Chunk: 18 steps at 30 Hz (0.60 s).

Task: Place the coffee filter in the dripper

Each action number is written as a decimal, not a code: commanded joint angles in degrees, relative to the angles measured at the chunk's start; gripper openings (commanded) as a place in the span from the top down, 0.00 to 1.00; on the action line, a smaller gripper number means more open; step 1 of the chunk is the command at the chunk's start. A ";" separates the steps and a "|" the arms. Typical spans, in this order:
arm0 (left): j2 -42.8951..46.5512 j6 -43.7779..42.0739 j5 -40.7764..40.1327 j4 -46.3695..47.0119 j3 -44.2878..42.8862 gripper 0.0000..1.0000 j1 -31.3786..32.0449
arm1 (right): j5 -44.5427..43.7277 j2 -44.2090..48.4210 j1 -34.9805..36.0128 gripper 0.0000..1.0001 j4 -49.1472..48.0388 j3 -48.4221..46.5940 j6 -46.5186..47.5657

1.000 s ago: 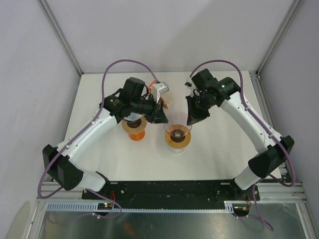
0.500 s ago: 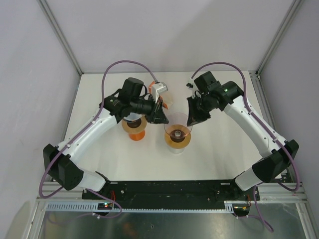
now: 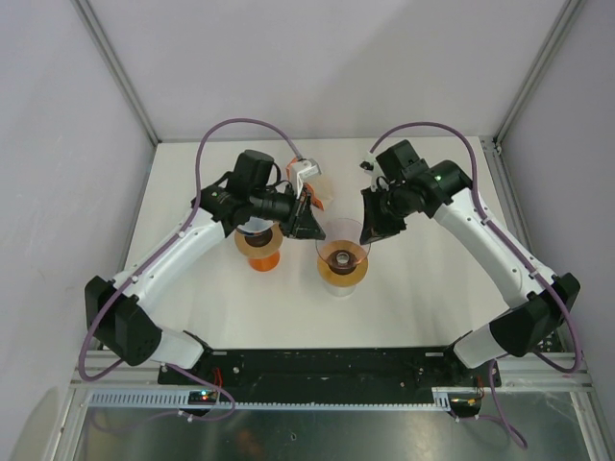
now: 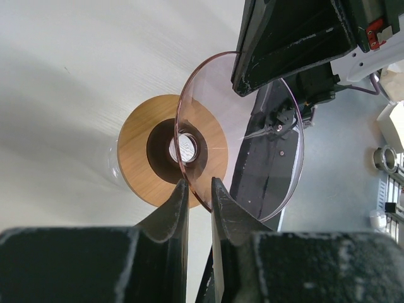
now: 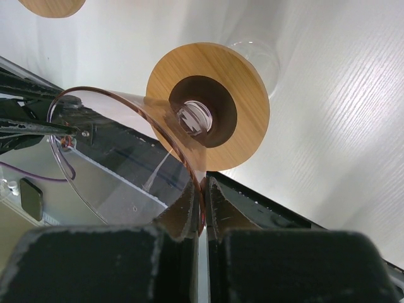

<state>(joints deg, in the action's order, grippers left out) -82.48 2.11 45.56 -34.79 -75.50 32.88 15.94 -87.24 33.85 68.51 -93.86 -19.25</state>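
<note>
- While left gripper (image 4: 199,197) pinches its left rim, dripper (image 3: 342,259) stands at middle of table (image 3: 423,288), long axis vertical, wide mouth up, narrow end down.
- Orange-based stand (image 3: 259,259) just left of it, under left wrist.
- Right gripper (image 5: 202,203) clamped on opposite rim.
- Versus half a second back: dripper unmoved; right elbow (image 3: 552,286) swung slightly outward.
- Dripper: clear pink-tinted cone, round wooden collar, dark centre ring.

Right arm (image 3: 490,240) elbow swung outward, right hand (image 3: 370,234) pivoted on dripper (image 3: 342,261) rim
</note>
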 commanded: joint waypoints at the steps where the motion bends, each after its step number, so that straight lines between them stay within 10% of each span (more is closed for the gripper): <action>1: -5.35 -3.27 1.61 -9.82 3.72 1.00 3.47 | 2.91 -6.28 1.82 1.00 -6.15 3.67 -1.61; 18: -3.92 -0.55 3.30 -11.57 -10.26 1.00 3.45 | 1.37 -6.60 2.85 1.00 -0.58 -8.60 -1.62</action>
<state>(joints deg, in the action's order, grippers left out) -85.41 1.58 43.16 -44.36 -83.74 32.88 14.41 -90.78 34.72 74.11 -100.77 -19.18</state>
